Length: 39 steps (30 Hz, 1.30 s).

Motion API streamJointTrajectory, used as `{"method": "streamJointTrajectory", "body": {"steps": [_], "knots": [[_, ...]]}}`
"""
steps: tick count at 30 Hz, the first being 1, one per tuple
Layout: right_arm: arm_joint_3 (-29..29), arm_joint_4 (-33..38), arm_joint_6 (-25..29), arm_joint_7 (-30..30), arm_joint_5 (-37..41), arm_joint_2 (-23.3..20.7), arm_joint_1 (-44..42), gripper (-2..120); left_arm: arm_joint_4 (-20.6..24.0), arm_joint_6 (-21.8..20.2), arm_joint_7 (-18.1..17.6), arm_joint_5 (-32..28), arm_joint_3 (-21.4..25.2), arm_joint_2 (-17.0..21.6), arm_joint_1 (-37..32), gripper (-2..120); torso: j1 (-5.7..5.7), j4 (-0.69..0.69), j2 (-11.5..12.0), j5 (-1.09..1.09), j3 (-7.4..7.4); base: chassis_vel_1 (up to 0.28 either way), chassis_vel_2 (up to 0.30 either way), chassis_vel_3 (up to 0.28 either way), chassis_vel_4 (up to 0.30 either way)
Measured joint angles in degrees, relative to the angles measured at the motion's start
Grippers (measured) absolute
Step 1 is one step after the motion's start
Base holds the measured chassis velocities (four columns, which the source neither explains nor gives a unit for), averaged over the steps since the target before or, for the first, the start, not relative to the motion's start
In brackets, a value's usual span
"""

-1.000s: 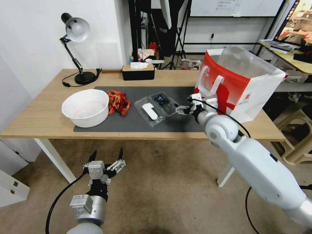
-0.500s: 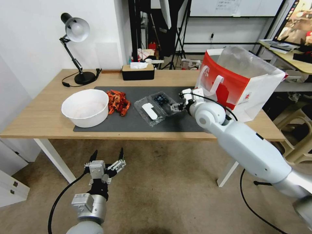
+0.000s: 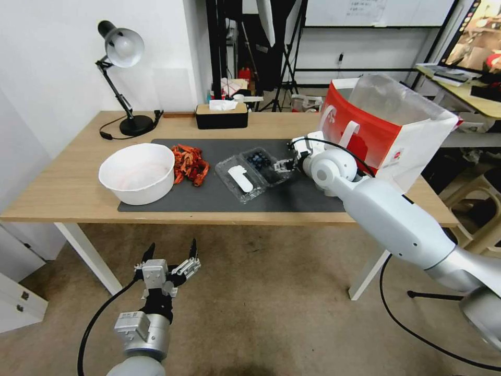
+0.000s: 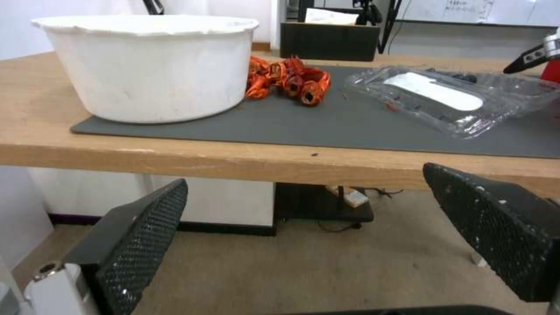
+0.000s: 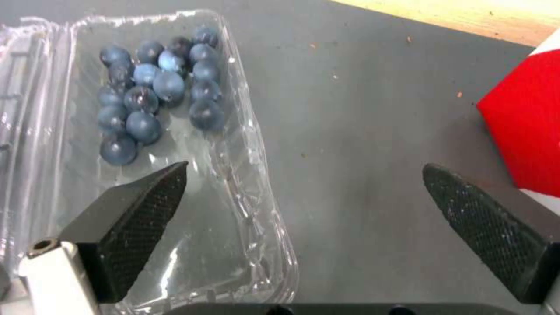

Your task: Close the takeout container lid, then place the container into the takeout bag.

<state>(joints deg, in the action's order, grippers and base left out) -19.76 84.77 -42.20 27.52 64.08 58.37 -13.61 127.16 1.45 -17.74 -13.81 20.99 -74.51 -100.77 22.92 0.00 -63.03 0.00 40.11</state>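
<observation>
Lying open on a dark grey mat [image 3: 209, 196], the takeout container [image 3: 263, 162] is a small clear plastic box with a cluster of dark blueberries [image 5: 155, 94] gathered at one end of its tray. Its lid [image 3: 239, 178] is folded flat out beside the tray, on the side nearer the robot's left, and carries a white oblong sticker [image 4: 433, 84]. The mat covers the middle of a light wooden table [image 3: 62, 183].

The right gripper [image 3: 282, 166] reaches in from the robot's right and sits at the tray's outer edge with its fingers spread apart, grasping nothing. In the right wrist view one black finger [image 5: 137, 210] hangs over the tray's clear plastic and the other is over bare mat; whether either touches the plastic cannot be told.

Just beyond that arm, at the right end of the table, stands the takeout bag [image 3: 383, 138], red and white, upright, its mouth open and lined with clear plastic.

Left of the container lies a small heap of orange-red pieces [image 3: 190, 163], and next to it a white round bowl [image 3: 138, 172]. A black desk lamp [image 3: 122, 68] and a black tissue box [image 3: 222, 115] stand along the far edge.

The left gripper [image 3: 171, 256] hangs below the table's front edge, fingers spread and empty.
</observation>
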Motion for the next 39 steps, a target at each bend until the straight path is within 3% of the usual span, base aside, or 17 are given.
{"method": "streamJointTrajectory", "body": {"steps": [39], "knots": [[-2.6, -3.6, 0.1, -0.5, 2.6, -0.4, 1.7, 100, -1.0, 1.2, -0.4, 0.5, -0.5, -0.1, 0.1, 100, 0.00, 0.00, 0.0, 0.00, 0.00, 0.000, 0.000, 0.000, 0.000]]}}
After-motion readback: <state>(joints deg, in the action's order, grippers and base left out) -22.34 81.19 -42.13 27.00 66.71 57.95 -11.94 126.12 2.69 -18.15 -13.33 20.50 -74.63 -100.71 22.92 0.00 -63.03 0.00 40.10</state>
